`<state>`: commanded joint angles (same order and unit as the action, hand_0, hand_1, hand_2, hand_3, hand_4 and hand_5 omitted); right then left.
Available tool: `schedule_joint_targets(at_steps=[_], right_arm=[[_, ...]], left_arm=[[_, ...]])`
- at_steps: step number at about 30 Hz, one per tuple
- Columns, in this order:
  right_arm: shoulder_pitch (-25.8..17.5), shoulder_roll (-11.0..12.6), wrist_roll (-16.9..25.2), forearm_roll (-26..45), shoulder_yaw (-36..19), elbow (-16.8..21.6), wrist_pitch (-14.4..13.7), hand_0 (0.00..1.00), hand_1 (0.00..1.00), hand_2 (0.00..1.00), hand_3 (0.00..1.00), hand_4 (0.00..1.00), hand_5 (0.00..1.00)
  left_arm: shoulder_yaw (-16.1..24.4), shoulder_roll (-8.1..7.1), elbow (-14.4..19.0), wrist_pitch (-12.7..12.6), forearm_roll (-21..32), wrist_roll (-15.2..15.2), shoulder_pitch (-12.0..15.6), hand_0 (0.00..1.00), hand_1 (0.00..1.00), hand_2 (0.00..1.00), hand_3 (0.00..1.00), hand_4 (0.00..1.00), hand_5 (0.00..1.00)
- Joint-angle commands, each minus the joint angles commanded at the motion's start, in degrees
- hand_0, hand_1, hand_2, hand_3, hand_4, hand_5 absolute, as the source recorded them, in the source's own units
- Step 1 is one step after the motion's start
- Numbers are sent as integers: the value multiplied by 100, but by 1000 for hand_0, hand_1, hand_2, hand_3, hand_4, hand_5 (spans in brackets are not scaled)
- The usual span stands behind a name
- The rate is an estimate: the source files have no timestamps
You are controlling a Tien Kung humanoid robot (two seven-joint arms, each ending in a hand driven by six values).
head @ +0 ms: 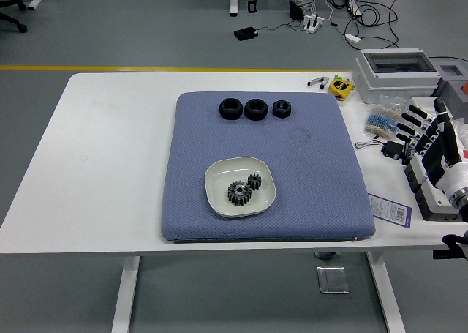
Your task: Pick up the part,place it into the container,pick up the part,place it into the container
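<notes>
**Handling the gears and nuts on the mat**

Sitting in the white dish [240, 187] near the front of the blue mat [322, 186] are two dark gears: a larger gear [238, 193] and a smaller gear [254, 181], just beside each other, perhaps touching. They look like metal or hard plastic, so I judge them stiff, compact and fairly heavy for their size; the teeth should give fingers some bite, and the surest hold looks to be a pinch across the toothed rim from above. The dish is glossy and shallow, so a part dropped in could slide or clink against the others.

Along the far edge of the mat stand three black hex nuts in a row: the left nut [230, 108], the middle nut [256, 109] and the smaller right nut [281, 108]. These are near one another but apart, rigid, with flat sides that suit a two-sided pinch. Gaps between them are narrow, so fingers closing on one may nudge its neighbour.

Nothing lies on the mat between row and dish.

Off to the side, the right hand [430, 144] hovers over the table's right end with fingers spread and empty, above clutter there: a grey box [396, 73], a yellow tape measure [340, 87] and bagged small items [384, 119]. No left hand shows.
</notes>
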<state>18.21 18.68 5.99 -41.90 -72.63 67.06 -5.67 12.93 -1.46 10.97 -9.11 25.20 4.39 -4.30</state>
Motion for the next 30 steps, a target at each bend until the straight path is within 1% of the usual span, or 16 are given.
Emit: schedule_joint_targets(at_steps=[4,8,9,10,16,21,22,24,30], right_arm=[[17,-12,17,6,25,22,2,788,768,797,811,998,971],[32,-9,16,11,40,26,-14,788,768,797,811,998,971],[37,-7,11,17,48,24,-31,787,767,796,810,998,970],[47,-7,5,23,69,21,-38,787,767,796,810,998,970],[73,-13,19,61,168,15,-20,786,766,796,816,998,969],[48,-20,163,163,213,17,-108,786,766,796,816,998,969],[47,-20,179,176,215,16,-118,774,754,790,841,998,970],[44,-20,224,206,217,16,-143,774,754,790,841,998,970],[36,-34,224,209,240,14,-130,775,755,788,842,998,970]], left_arm=[[-20,0,-5,-7,-8,18,-6,755,746,821,627,672,636],[-59,7,-26,-80,-197,88,-20,755,746,821,627,672,636],[-69,9,-31,-100,-259,107,-25,751,726,803,621,675,654],[-78,10,-34,-109,-281,115,-26,751,726,803,621,675,654],[-90,27,-40,-127,-221,143,-23,749,725,801,621,673,658],[-22,30,-46,-119,-264,159,19,749,725,801,621,673,658],[-17,31,-45,-119,-267,161,22,749,728,802,622,672,658],[36,33,-45,-121,-314,162,35,749,728,802,622,672,658],[106,27,-46,-137,-413,139,61,747,729,801,619,670,655]])
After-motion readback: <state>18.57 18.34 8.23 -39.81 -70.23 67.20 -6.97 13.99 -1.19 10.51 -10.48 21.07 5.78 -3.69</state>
